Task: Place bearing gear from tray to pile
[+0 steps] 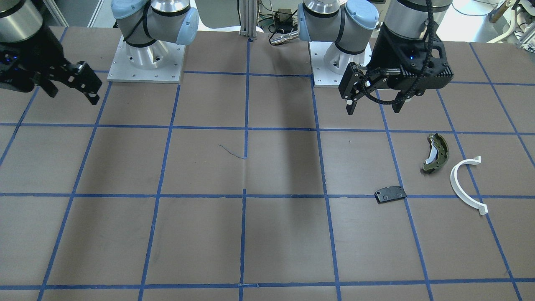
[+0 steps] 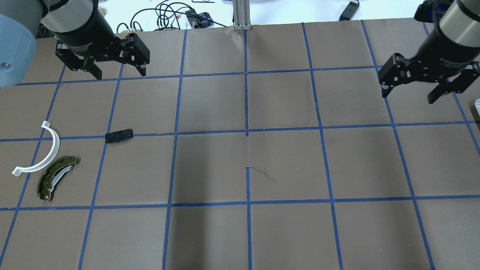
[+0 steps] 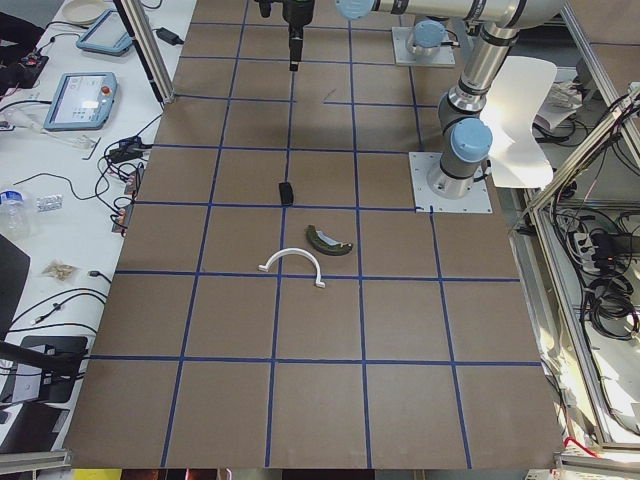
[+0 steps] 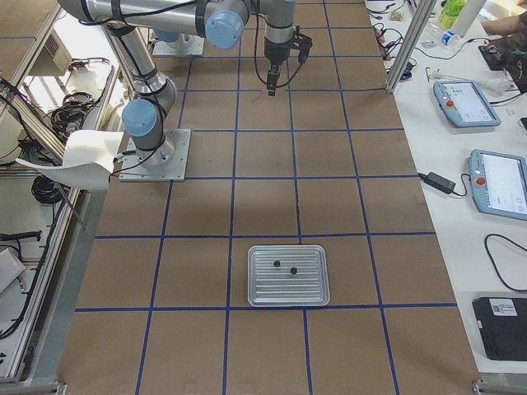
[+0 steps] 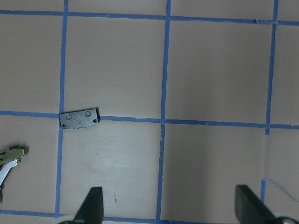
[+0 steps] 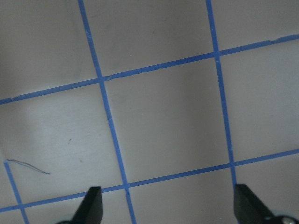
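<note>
While left gripper [image 2: 120, 73] and right gripper [image 2: 408, 95] both hang open and empty, gear [image 4: 277, 263], indistinguishable from the dark speck [image 4: 294, 270] beside it, lies on tray [image 4: 263, 292], well apart from pile [image 1: 441, 154]; likely hazard: wide jaws taking or scattering the wrong part.

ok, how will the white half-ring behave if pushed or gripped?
The white half-ring looks thin plastic: probably light, likely skids or spins when nudged. Open arc may flex if squeezed. Lies flat, so rolling seems unlikely.
</note>
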Robot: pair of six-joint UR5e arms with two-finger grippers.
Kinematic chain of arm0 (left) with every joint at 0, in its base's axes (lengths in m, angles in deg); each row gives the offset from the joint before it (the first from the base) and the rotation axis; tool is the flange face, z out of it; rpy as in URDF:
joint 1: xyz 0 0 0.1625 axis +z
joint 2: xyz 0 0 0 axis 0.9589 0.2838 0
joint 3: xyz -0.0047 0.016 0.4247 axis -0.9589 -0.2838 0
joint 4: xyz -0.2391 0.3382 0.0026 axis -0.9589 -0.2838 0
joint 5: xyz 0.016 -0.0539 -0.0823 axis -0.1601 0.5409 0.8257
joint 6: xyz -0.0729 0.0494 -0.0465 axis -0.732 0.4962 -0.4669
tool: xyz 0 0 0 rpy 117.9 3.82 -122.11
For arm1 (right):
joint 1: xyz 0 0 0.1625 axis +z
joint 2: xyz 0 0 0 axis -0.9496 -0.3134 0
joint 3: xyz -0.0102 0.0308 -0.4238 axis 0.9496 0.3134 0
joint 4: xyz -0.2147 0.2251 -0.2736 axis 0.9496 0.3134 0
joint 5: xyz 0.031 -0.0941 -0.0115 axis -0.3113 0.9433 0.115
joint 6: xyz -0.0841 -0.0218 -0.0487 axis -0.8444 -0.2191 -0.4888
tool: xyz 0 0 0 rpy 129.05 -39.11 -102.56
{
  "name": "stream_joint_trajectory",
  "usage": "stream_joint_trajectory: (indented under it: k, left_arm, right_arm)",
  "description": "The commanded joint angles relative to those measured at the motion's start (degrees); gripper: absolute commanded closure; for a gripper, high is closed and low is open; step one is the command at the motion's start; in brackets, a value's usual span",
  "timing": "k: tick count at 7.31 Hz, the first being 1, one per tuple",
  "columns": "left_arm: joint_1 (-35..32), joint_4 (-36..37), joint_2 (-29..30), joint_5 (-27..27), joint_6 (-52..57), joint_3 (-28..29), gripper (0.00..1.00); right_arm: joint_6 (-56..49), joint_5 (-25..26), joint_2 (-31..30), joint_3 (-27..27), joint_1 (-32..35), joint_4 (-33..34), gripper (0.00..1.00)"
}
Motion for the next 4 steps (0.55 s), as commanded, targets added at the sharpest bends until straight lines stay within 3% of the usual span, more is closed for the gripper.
stream_joint_trajectory:
  k: [1,2,4]
  left_arm:
    - [0.0,0.05,-0.03,-0.03,0.02,0.0,0.0]
    - [0.0,0.06,-0.03,0.06,0.02,0.09,0.0]
    - [0.0,-0.03,-0.11,-0.03,0.02,0.09,0.0]
  right_arm:
    - [-14.19,0.0,2.34,0.06,-11.09,0.61,0.0]
    - [-20.85,-0.26,3.84,0.15,-15.49,1.05,0.0]
    - [-25.83,1.39,9.45,0.15,-22.09,9.8,0.0]
